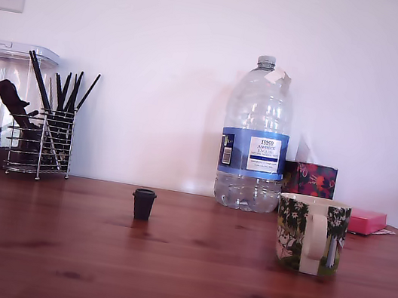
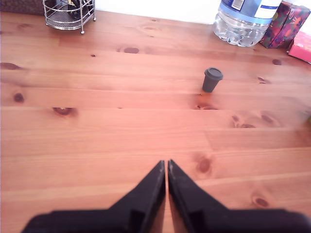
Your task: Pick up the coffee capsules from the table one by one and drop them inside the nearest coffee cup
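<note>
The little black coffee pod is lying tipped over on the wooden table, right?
Not quite. The black coffee pod is standing upright on the wooden table, not tipped over. The exterior view shows it on its base with the rim on top.

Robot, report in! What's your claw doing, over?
Gripper shut, empty, above bare table. Black capsule upright, untouched. Mug at exterior view's right. Path clear.
</note>
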